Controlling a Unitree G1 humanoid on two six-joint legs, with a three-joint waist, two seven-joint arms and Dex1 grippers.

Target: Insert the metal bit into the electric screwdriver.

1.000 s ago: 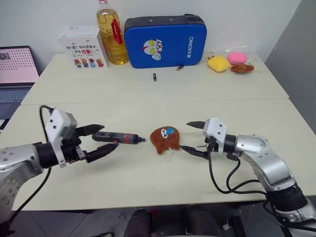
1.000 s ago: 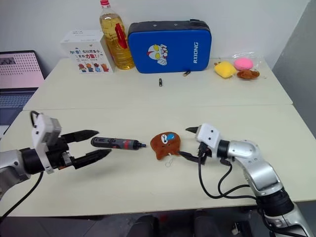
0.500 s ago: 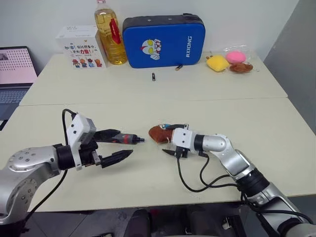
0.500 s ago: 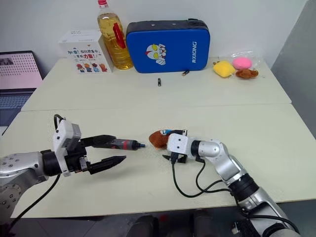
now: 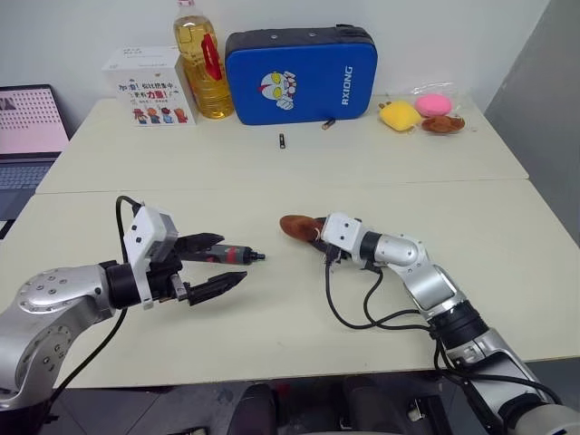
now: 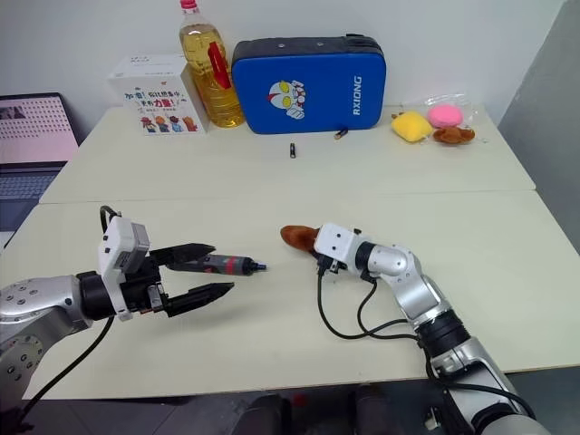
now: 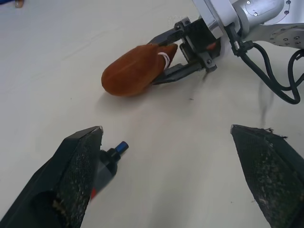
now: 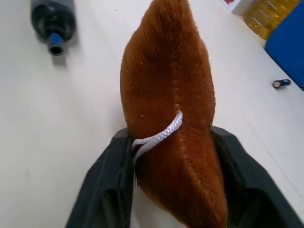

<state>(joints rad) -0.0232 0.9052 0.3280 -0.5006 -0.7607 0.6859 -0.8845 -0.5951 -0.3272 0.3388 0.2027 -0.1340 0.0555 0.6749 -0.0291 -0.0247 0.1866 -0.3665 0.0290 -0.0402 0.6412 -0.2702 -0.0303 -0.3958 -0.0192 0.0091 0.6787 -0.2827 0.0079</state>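
The electric screwdriver (image 5: 231, 253), black with a red middle, lies on the near table with its dark tip toward the centre. My left gripper (image 5: 228, 261) stands open above it, off to one side; in the left wrist view the tip (image 7: 114, 156) sits close against one finger. My right gripper (image 5: 319, 237) is shut on a brown plush toy (image 5: 297, 226), which stands on edge between the fingers (image 8: 109, 180). The metal bit is out of view.
On the far table stand a blue case (image 5: 301, 77), an oil bottle (image 5: 199, 63) and a white box (image 5: 149, 86). A short stubby black piece (image 5: 282, 140) lies before the case. Small soft toys (image 5: 421, 113) sit far right, a laptop (image 5: 27, 127) far left.
My right gripper reached forward to the brown plush toy and closed on it; the toy now stands on edge, a little farther away. The left gripper stays open above the screwdriver, off to one side.
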